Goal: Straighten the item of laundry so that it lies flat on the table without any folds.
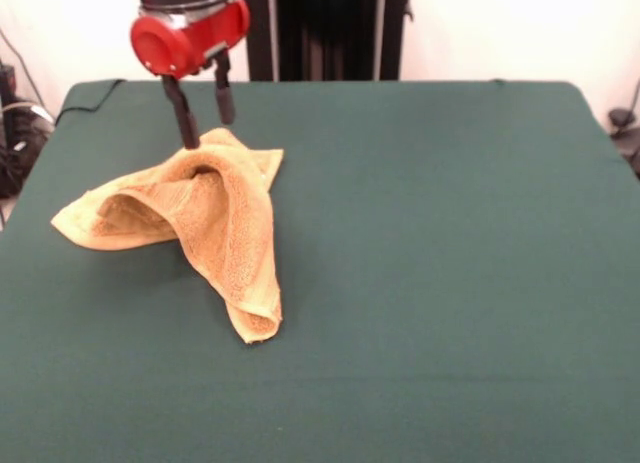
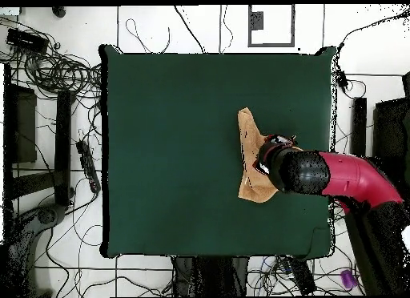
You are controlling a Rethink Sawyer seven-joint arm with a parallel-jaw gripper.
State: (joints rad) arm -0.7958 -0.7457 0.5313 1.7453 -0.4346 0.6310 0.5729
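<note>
In the front view, the small orange-tan terry towel (image 1: 205, 223) lies crumpled on the left part of the large table covered in dark green cloth (image 1: 430, 263). One lobe of the towel spreads flat toward the table's left edge, a raised hollow fold arches in the middle, and a narrow folded tail runs toward the camera. Above the towel's far peak hangs the red and black gripper (image 1: 203, 118), its two dark fingers (image 1: 183, 113) apart, both tips clear of the cloth. To the right the green cloth stretches well away from the towel. In the overhead view, the towel (image 2: 250, 155) shows as a long narrow strip, with the red arm (image 2: 352, 176) over it.
</note>
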